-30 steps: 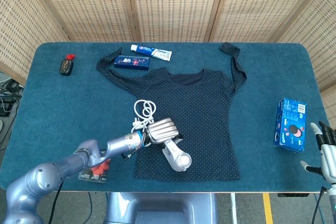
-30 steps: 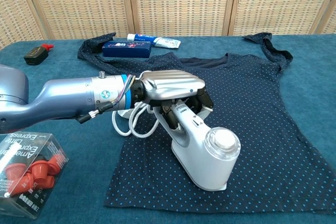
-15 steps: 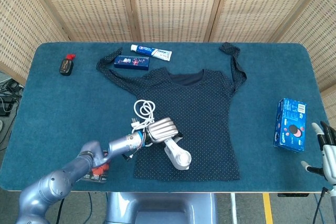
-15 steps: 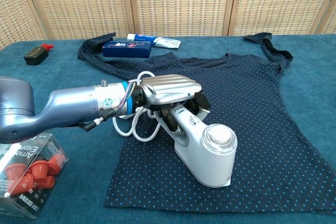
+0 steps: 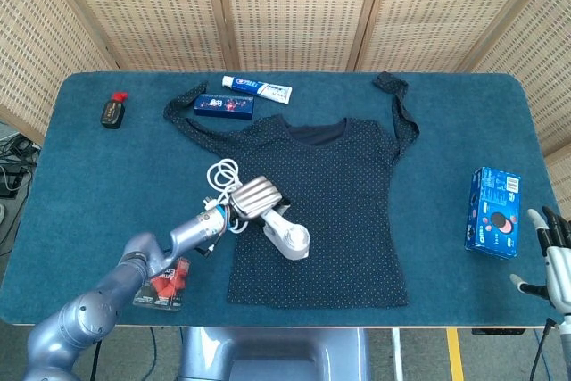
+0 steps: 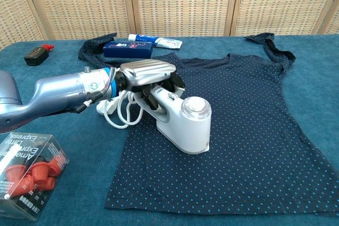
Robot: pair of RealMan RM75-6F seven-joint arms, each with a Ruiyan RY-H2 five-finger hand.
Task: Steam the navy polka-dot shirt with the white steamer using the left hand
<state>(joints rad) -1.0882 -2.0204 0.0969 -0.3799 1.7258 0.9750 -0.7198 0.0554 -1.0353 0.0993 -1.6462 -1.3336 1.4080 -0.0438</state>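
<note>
The navy polka-dot shirt lies flat in the middle of the table, sleeves spread toward the back. My left hand grips the handle of the white steamer, whose head rests on the shirt's left side near the hem. Its white cord loops beside the hand. My right hand hangs with fingers spread past the table's right front edge, holding nothing.
A clear box of red pieces sits by the left forearm. A toothpaste tube, a dark blue box and a small black bottle lie at the back left. A blue carton stands at the right.
My left hand has carried the steamer up and to the left across the shirt, away from the hem. The cord moved with it. The right hand has stayed put.
</note>
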